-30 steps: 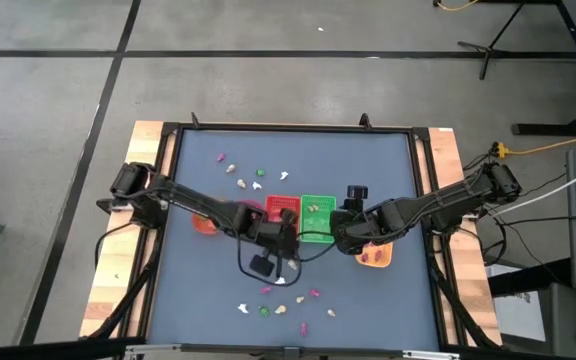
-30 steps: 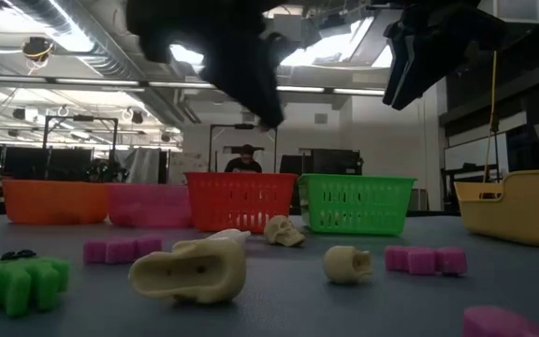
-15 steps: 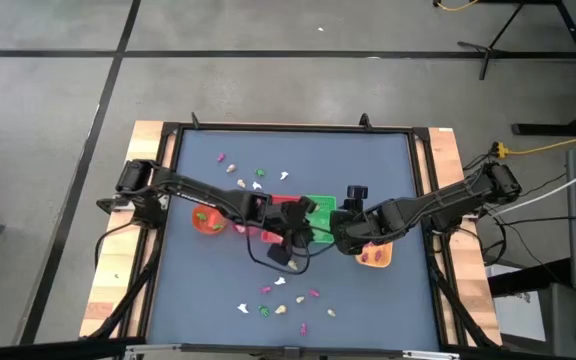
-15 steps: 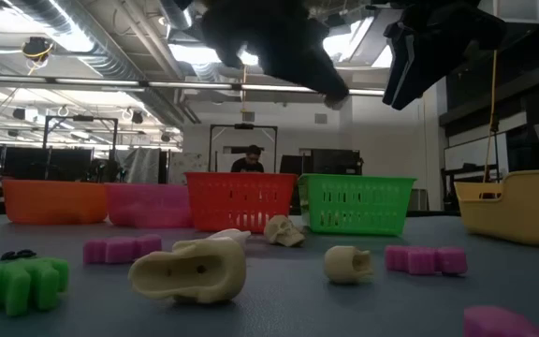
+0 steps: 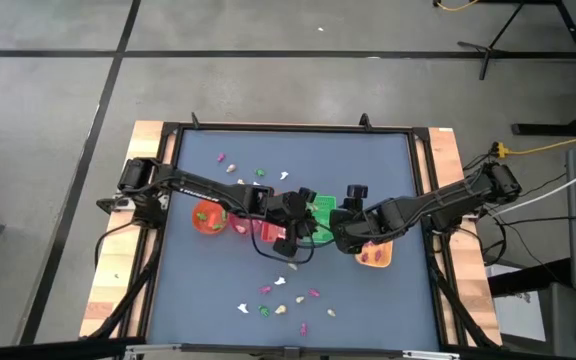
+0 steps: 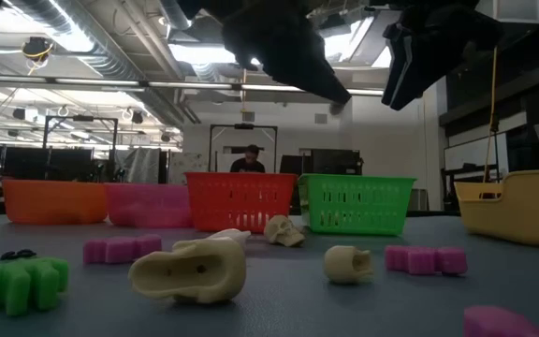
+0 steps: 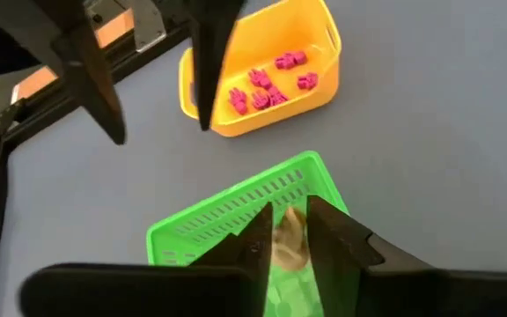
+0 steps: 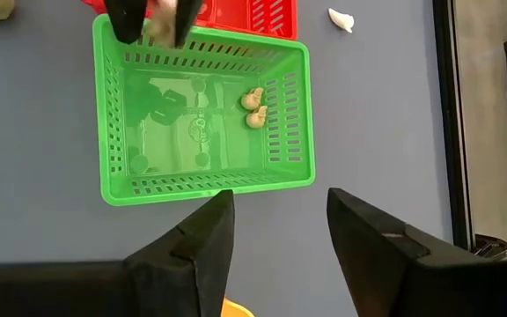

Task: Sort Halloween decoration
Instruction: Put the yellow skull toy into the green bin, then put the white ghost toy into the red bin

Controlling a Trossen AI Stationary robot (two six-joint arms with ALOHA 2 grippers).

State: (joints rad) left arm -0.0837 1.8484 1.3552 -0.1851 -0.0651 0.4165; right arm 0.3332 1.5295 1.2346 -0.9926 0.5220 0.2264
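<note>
My left gripper (image 7: 287, 231) hangs above the green basket (image 7: 227, 227), shut on a small cream trinket (image 7: 289, 239). The right wrist view shows the same fingers (image 8: 135, 19) over the basket's far rim. Two cream trinkets (image 8: 253, 109) lie inside the green basket (image 8: 202, 114). My right gripper (image 8: 275, 236) stands open and empty above the table beside that basket. Loose trinkets lie on the table by its near edge (image 5: 280, 302) and toward its far edge (image 5: 252, 178). My left gripper pinches the cream trinket (image 7: 290, 246) between its two fingers. The fingers come slanting down from the table's left. The trinket hangs clear of everything, above the inside of the green basket.
A row of containers crosses mid-table: orange bowl (image 5: 206, 217), red basket (image 5: 268, 230), green basket (image 5: 320, 208), and a yellow basket (image 7: 262, 79) holding magenta pieces. Low view shows cream (image 6: 190, 271), green (image 6: 26, 281) and magenta (image 6: 424, 259) trinkets up front.
My left gripper has carried the cream trinket from over the middle of the table toward the right and far edges, until it hangs above the green basket. Its fingers have tipped closer to level.
</note>
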